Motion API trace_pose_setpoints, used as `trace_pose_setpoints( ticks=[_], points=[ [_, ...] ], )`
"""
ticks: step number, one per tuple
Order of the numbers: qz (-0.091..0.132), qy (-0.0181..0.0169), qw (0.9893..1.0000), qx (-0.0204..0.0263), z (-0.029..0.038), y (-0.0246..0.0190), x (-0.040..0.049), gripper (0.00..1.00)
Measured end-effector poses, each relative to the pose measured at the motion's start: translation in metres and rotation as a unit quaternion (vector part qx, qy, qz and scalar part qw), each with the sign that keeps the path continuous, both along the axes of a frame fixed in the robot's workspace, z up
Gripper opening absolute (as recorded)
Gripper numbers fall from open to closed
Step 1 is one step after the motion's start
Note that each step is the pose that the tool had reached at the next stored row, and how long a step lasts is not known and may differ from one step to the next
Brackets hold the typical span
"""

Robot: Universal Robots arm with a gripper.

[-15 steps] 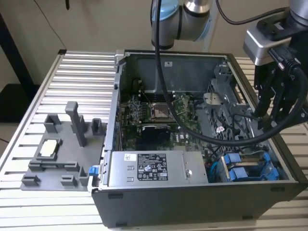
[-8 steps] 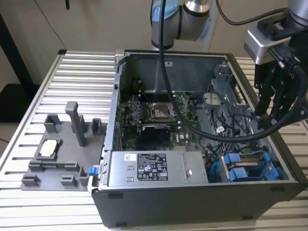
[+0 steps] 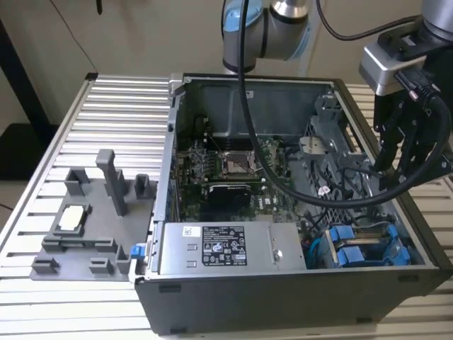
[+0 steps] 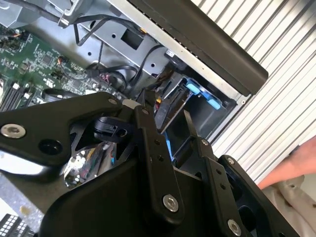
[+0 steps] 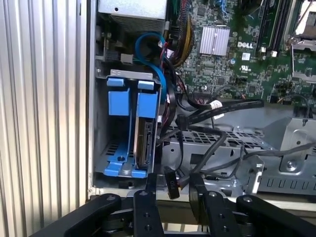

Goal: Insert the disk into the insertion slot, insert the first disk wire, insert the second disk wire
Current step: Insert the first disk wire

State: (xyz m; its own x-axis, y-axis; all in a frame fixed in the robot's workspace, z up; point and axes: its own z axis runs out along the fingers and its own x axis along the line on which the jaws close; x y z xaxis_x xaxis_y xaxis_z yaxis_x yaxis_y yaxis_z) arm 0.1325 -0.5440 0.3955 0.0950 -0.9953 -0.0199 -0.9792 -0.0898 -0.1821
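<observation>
**Disk (image 3: 368, 248) seated in the cage, gripper (image 5: 174, 177) spread over loose wires**

Nearest you in the exterior view is the front wall of the open computer case (image 3: 283, 304). The grey power supply (image 3: 233, 246) sits just behind it at 6 o'clock. At the case's 4 o'clock corner you have the disk, framed by its blue bracket (image 3: 340, 241). It is already inside the insertion slot (image 5: 116, 140) of the perforated drive cage, and the first wrist view shows it edge-on within the bay. A blue cable (image 5: 148, 42) loops just beyond the cage.

At 9 o'clock from the case, a grey fixture tray (image 3: 78, 227) lies on the slatted table (image 3: 120, 106), well apart from the work.

Farther in, the motherboard (image 3: 226, 180) covers the case floor, with its square CPU socket (image 3: 237, 163) near the middle. Black wires (image 5: 217, 106) tangle between the board and the cage.

Your gripper hangs at 2 o'clock, over the case wall on the exterior view's right. Its fingers (image 5: 150, 190) are spread apart and clamp nothing. In the first wrist view a black connector (image 5: 171, 185) shows in the gap between them, and you cannot tell whether it touches either finger.

Farthest back, at 12 o'clock, the arm (image 3: 265, 28) rises behind the case.
</observation>
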Motion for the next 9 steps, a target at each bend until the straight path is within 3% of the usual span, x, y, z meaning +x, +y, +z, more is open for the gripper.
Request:
trace_pose_setpoints(
  ticks=[9],
  points=[
    [0.0, 0.0003, 1.0, -0.0004, -0.0002, 0.0002, -0.0014, 0.4]
  ],
)
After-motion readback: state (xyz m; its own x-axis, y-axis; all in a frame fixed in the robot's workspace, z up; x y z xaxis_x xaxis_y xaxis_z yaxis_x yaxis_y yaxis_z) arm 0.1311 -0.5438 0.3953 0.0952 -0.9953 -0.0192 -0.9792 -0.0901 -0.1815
